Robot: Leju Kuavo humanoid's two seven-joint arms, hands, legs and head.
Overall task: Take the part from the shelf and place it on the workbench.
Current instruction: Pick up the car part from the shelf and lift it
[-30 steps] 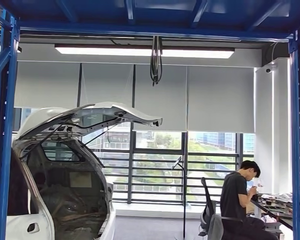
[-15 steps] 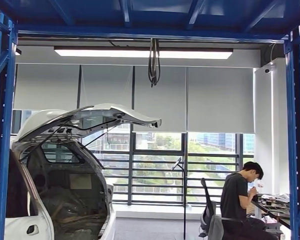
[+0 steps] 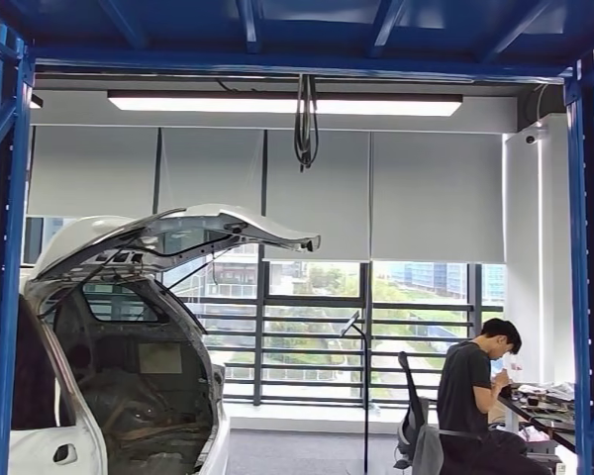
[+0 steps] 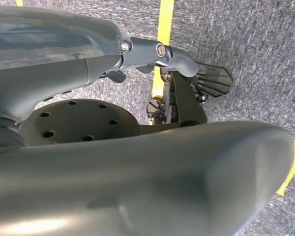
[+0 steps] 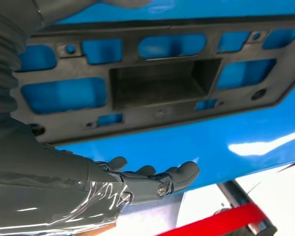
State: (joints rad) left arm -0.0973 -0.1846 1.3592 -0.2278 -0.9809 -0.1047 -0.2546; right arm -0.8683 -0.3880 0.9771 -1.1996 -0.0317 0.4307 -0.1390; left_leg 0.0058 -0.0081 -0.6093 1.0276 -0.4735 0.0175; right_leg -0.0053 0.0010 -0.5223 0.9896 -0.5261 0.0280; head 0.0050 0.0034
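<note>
In the right wrist view, the right hand (image 5: 146, 179) is seen with its fingers (image 5: 183, 172) extended side by side and slightly curled, holding nothing, just beside the edge of a bright blue shelf surface (image 5: 213, 142). The part (image 5: 157, 83), a flat black plastic panel with cut-outs and a rectangular recess at its middle, lies on that surface beyond the fingers; contact with it cannot be confirmed. In the left wrist view, the left hand (image 4: 168, 54) is shown over grey carpet (image 4: 257, 39) marked with a yellow line (image 4: 162, 34); whether its fingers are spread cannot be told. In the head view, blue frame posts (image 3: 6, 267) stand at both edges, with open floor between. Beyond, a white car (image 3: 115, 327) is seen with its tailgate raised and its cargo bay open. Farther off, a person (image 3: 469, 391) is seated at a cluttered desk (image 3: 547, 406) before the windows (image 3: 309, 327).
</note>
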